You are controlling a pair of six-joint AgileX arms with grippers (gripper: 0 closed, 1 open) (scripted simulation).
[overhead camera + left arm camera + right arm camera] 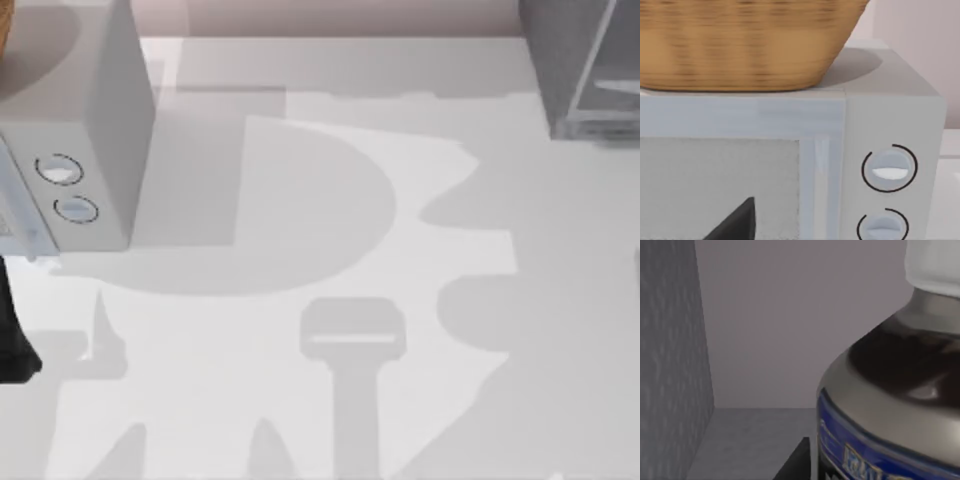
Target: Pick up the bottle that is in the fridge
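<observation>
1. Inside the fridge (670, 340), seen from the right wrist view, the bottle (890, 405) stands upright very close to the camera, on the fridge's grey floor beside a mottled dark grey side wall, with a plain paler back wall behind it.
2. Its white cap, dark shoulders and a label with a blue band edged in gold lettering are plain to see.
3. A dark wedge beside the bottle's base looks like part of the right end effector (795, 462); I cannot tell whether its fingers are apart or together.
4. From above, the fridge (580, 70) sits at the far right corner of the worktop (420, 400), its see-through door panel showing.
5. At the far left stands a lighter grey box with two round dials (85, 150).
6. The left wrist view faces that box (890, 125) at close range, a woven basket (740, 45) resting on top of it.
7. A dark tip low in that view seems to be the left end effector (737, 222), near the box's front panel; its finger state cannot be told.
</observation>
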